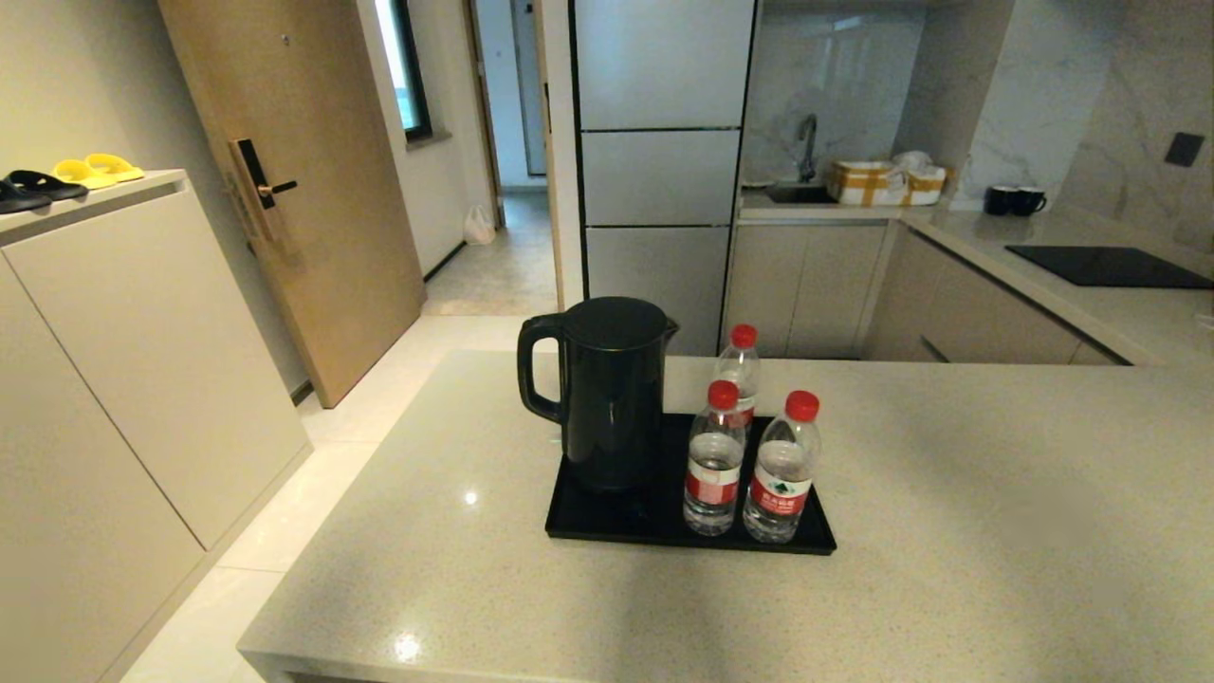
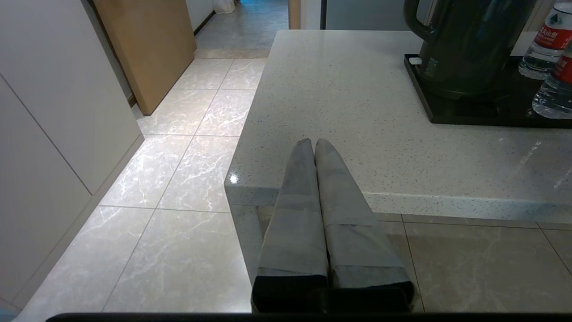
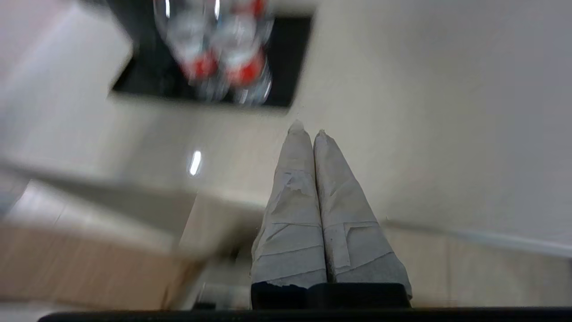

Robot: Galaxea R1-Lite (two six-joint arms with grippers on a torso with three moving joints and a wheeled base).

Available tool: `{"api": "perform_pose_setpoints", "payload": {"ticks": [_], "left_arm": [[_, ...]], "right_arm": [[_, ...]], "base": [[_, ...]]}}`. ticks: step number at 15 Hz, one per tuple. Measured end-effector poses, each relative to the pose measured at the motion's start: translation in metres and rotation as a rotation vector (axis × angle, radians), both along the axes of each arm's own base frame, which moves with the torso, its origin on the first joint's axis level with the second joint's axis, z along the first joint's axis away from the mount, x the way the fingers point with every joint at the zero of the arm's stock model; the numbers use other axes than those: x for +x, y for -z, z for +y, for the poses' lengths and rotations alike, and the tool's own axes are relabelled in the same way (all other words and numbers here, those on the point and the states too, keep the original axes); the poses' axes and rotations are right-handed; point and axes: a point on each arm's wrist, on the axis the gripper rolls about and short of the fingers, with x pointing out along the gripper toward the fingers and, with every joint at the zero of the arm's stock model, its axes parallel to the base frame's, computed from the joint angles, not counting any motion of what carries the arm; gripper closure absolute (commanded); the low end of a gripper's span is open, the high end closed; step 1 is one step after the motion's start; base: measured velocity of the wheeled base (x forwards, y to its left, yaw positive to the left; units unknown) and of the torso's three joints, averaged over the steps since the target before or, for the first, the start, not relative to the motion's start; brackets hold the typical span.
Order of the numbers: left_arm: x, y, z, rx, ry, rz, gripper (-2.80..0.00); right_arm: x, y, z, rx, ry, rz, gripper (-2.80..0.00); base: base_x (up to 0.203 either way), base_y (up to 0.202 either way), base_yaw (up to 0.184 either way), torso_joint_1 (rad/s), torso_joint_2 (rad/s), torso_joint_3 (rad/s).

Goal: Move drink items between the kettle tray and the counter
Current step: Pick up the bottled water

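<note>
Three clear water bottles with red caps stand on the black kettle tray: a front left one, a front right one and a back one. A black kettle stands on the tray's left half. The tray lies on the speckled beige counter. Neither arm shows in the head view. My right gripper is shut and empty, raised over the counter's near edge, with the tray and bottles ahead. My left gripper is shut and empty, low by the counter's near left corner.
Beyond the counter's far edge run base cabinets, a sink, a yellow-and-white basket, two black mugs and a flush black cooktop. A wooden door and a pale cabinet bearing slippers stand at the left.
</note>
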Motion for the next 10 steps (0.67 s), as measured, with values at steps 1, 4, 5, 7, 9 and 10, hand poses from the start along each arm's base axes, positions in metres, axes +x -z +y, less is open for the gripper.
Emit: {"api": "perform_pose_setpoints", "payload": {"ticks": [1,4,5,7,9,10], "left_arm": [[0.0,0.0,0.0,0.0,0.0,0.0,0.0],[0.0,0.0,0.0,0.0,0.0,0.0,0.0],[0.0,0.0,0.0,0.0,0.0,0.0,0.0],[0.0,0.0,0.0,0.0,0.0,0.0,0.0],[0.0,0.0,0.0,0.0,0.0,0.0,0.0],[0.0,0.0,0.0,0.0,0.0,0.0,0.0]], "right_arm": [[0.02,0.001,0.002,0.002,-0.029,0.072,0.0],[0.088,0.017,0.018,-0.016,-0.109,0.214,-2.8],[0.111,0.028,0.027,-0.035,-0.118,0.239,-2.8],[0.149,0.051,0.052,-0.06,-0.114,0.248,-2.8],[0.175,0.073,0.083,-0.042,-0.117,0.196,-2.8],[0.184,0.081,0.095,-0.027,-0.125,0.165,-2.8]], "base": [[0.0,0.0,0.0,0.0,0.0,0.0],[0.0,0.0,0.0,0.0,0.0,0.0],[0.0,0.0,0.0,0.0,0.0,0.0],[0.0,0.0,0.0,0.0,0.0,0.0],[0.0,0.0,0.0,0.0,0.0,0.0],[0.0,0.0,0.0,0.0,0.0,0.0]]}}
